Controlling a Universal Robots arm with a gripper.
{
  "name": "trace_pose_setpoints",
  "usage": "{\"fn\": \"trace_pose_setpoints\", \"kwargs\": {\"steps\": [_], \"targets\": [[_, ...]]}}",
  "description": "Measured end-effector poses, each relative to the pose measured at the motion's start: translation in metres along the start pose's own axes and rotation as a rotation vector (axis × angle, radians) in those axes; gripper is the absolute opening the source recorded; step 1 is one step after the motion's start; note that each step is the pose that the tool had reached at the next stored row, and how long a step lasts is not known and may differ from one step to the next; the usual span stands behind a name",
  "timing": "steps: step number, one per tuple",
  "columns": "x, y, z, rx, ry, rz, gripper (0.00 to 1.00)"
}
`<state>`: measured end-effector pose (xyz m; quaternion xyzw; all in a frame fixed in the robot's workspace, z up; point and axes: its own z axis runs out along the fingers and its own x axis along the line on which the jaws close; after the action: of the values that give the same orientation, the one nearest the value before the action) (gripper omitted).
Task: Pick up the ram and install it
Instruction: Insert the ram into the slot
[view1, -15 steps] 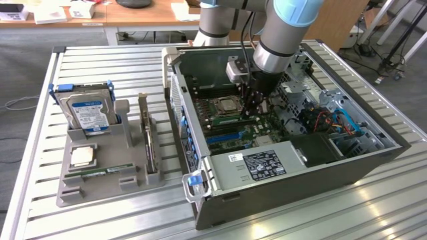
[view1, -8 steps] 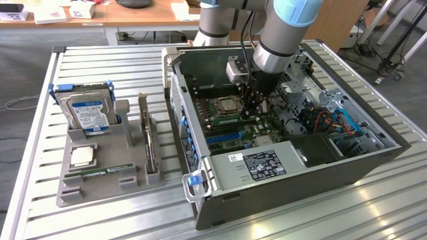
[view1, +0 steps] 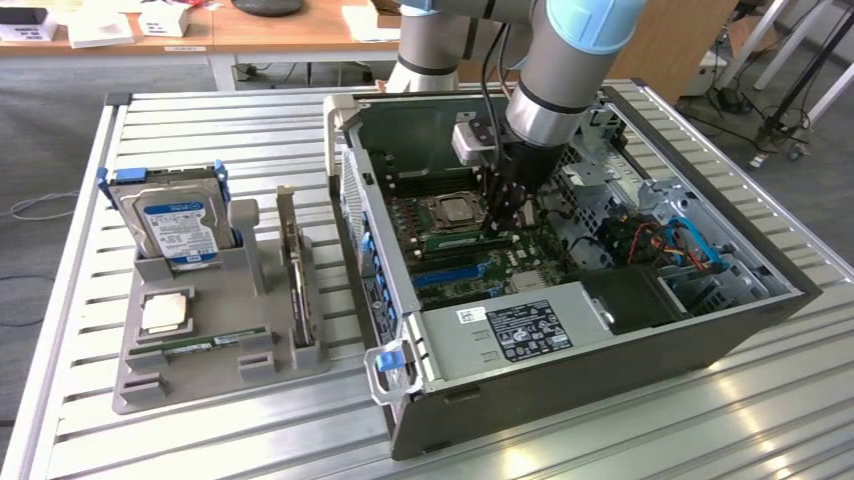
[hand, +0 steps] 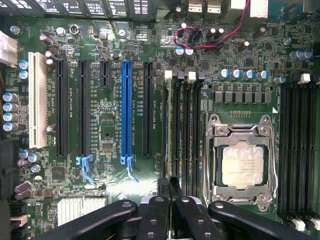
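Fingers (hand: 164, 194) closed tight on ram (hand: 172, 130) top edge, ram upright in slot beside processor socket (hand: 242, 165).

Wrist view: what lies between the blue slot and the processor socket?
In the wrist view, between the blue slot and the processor socket lie one black slot and a bank of memory slots.

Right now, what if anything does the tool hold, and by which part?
Cannot be told: the tool sits low over the memory slots; a ram lies on the grey tray.
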<state>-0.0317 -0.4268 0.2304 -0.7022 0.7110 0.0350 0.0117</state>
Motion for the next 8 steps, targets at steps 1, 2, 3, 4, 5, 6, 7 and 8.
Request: {"fn": "trace_pose_setpoints", "kwargs": {"steps": [1,2,3,4,5,6,7,8], "targets": [[-0.0001,0.0000,0.0001,0.0000,0.0000,0.000,0.12],[-0.0001,-0.0002,0.0004,0.0000,0.0000,0.000,0.12],[-0.0002,-0.0009,0.0005,0.0000,-0.0001,0.000,0.12],[-0.0002,-0.0009,0.0004,0.0000,-0.0001,0.000,0.12],[-0.0002,-0.0009,0.0004,0.0000,-0.0001,0.000,0.12],[-0.0002,-0.0010,0.0006,0.0001,-0.0001,0.000,0.12],[-0.0002,-0.0010,0.0010,0.0001,-0.0003,0.000,0.12],[-0.0002,-0.0010,0.0011,0.0001,-0.0001,0.000,0.12]]}}
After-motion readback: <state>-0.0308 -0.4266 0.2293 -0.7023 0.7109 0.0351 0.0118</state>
